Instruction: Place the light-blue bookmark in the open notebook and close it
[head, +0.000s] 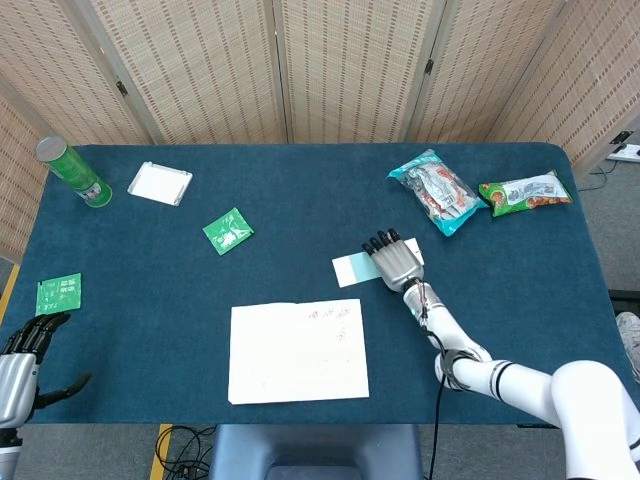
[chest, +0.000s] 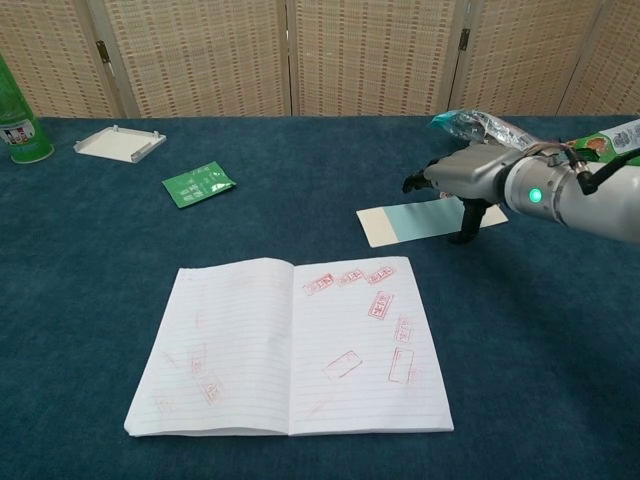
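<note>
Bookmark (head: 356, 267), light blue with a cream end, lies flat on the blue table (head: 300, 200) just right of centre in the head view, its long axis running nearly left to right with a slight rise toward the right. Going left to right: the left hand (head: 20, 350) sits at the lower left corner of the frame, holding nothing, fingers loosely apart, well away from everything in the task. One green can (head: 72, 171) stands at the upper left, with one white tray (head: 159, 183) beside it, and two green packets, one (head: 58, 294) at the left edge and one (head: 228, 230) further in. The one open notebook (head: 297, 351) lies at lower centre, pages up, with red stamps on its right page; the bookmark sits just above its upper right corner, apart from it. The right hand (head: 394, 261) hovers palm down over the bookmark's right half, fingers spread and thumb pointing down beside the strip in the chest view; whether any fingertip touches the paper cannot be told. This hand is plainly the nearer one, and the notebook lies down and to the left of it. Two snack bags (head: 437, 192) (head: 524, 192) lie at the upper right.
</note>
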